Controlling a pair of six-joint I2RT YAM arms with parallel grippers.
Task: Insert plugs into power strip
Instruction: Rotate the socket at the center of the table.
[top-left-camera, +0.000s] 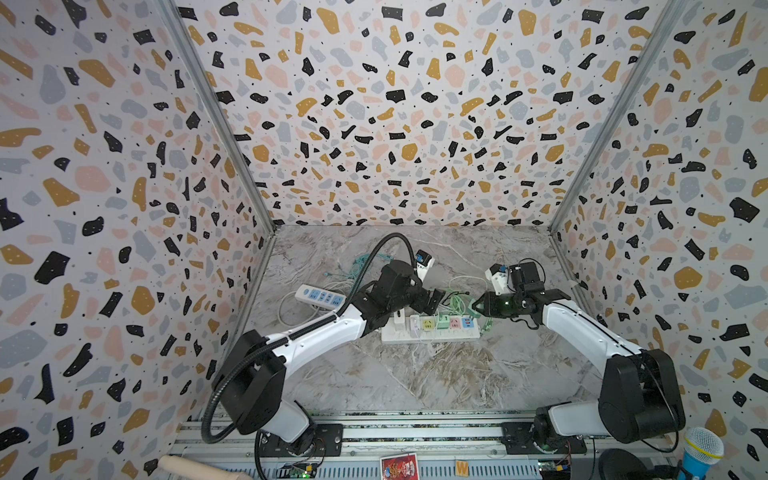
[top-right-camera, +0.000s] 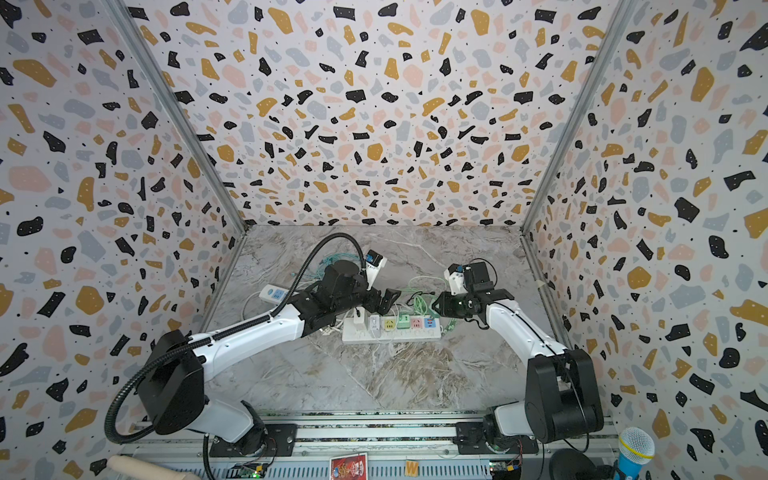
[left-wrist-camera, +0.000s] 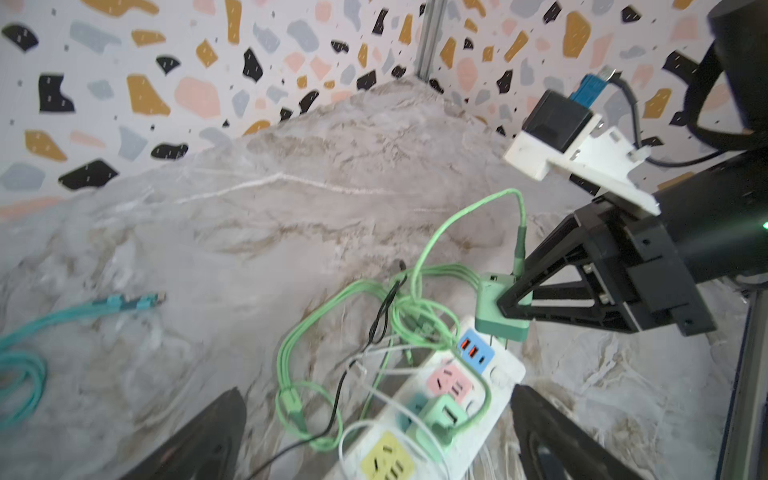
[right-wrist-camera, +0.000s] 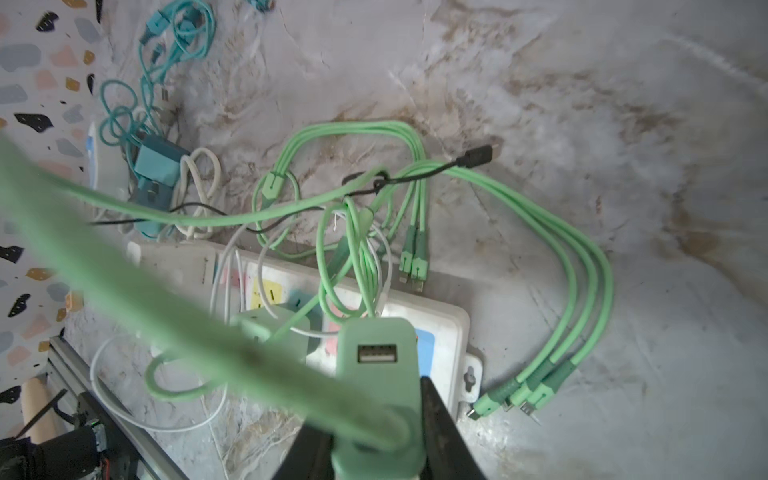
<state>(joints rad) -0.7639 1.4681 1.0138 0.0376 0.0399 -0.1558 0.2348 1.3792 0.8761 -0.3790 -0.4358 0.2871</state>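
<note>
Holding mint plug (right-wrist-camera: 376, 361) tight in right gripper (right-wrist-camera: 376, 440), by its flat sides, prongs down. Hangs just above blue USB end of power strip (left-wrist-camera: 505, 370), not in yet. Left gripper (left-wrist-camera: 378, 390) spread wide, empty, over strip nr second mint plug (left-wrist-camera: 436, 415), already seated. White plug (top-left-camera: 398, 322) seated too, twd other end.

Prob light, w/ hard smooth plastic shell, so could twist or slip if pushed off-axis. Expect soft, springy cable (right-wrist-camera: 166, 293), tangled w/ others, to tug sideways. Best to grip body on flat faces, never cable, keeping prongs clear & square to slots. Needs firm straight push. Expect strip to slide, so worth bracing w/ left.
</note>
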